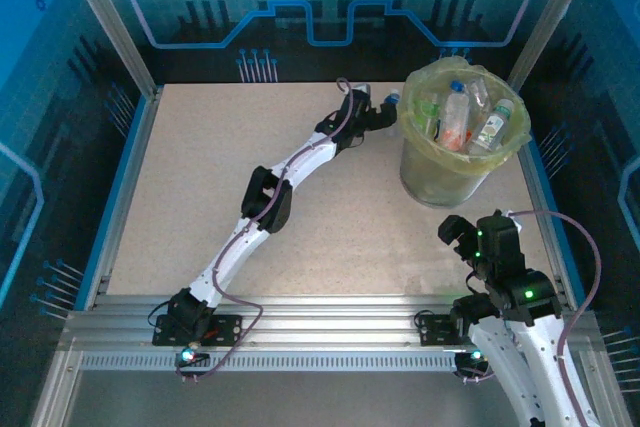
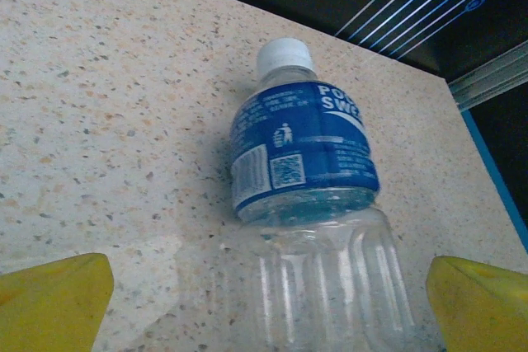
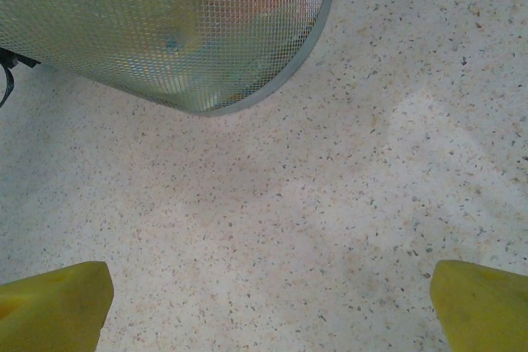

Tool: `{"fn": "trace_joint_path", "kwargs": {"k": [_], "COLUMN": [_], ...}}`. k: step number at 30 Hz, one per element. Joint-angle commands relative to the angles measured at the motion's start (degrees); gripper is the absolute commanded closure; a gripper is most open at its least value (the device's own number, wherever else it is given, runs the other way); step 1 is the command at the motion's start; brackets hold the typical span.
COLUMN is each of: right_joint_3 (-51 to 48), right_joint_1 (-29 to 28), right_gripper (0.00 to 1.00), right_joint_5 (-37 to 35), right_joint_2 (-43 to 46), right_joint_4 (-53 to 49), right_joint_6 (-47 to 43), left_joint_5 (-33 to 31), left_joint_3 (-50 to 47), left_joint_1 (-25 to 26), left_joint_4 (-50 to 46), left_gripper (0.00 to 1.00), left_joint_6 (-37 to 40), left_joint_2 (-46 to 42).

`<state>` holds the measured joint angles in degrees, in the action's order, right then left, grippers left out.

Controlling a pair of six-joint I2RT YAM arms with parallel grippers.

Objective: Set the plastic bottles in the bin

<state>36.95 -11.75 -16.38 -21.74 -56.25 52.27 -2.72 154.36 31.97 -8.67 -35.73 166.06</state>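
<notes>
**Left claw [image 2: 264, 311] set around a blue-labelled bottle [image 2: 301, 171], pickup in hand**

My fingers stand apart. The bottle lies on the tabletop [image 2: 99, 121] between them, cap pointing away, not yet gripped. Next I should pinch its clear body, lift, and carry it right over the rim of the bin [image 1: 440, 179], where other bottles [image 1: 455, 117] sit. My right claw [image 3: 264, 302], also apart, hangs near the bin's base.

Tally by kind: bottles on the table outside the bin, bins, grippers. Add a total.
Bottle on the table: 1
Bin: 1
Grippers: 2, left gripper and right gripper
Total: 4
</notes>
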Motion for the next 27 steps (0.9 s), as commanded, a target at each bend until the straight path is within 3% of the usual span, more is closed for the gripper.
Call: {"fn": "trace_joint_path", "kwargs": {"k": [1, 9, 15, 27], "right_joint_3": [-0.9, -1.3, -1.7, 1.1], "right_joint_1": [-1.0, -1.0, -1.0, -1.0], "right_gripper": [0.0, 0.0, 0.0, 0.0], "right_joint_5": [0.3, 0.4, 0.0, -2.4], "right_joint_2": [0.6, 2.4, 5.0, 9.7], "right_joint_4": [0.8, 0.2, -0.4, -3.1], "right_joint_6": [-0.1, -0.1, 0.1, -0.4], "left_joint_5": [1.5, 1.3, -0.8, -3.5], "left_joint_3": [2.2, 2.3, 1.6, 1.6], "left_joint_1": [1.3, 2.6, 2.9, 2.3], "left_joint_4": [1.0, -0.3, -5.2, -8.2], "left_gripper": [0.01, 0.01, 0.02, 0.35], "left_joint_6": [-0.7, -2.2, -8.3, -10.8], "left_joint_2": [1.4, 1.7, 1.7, 1.6]}}
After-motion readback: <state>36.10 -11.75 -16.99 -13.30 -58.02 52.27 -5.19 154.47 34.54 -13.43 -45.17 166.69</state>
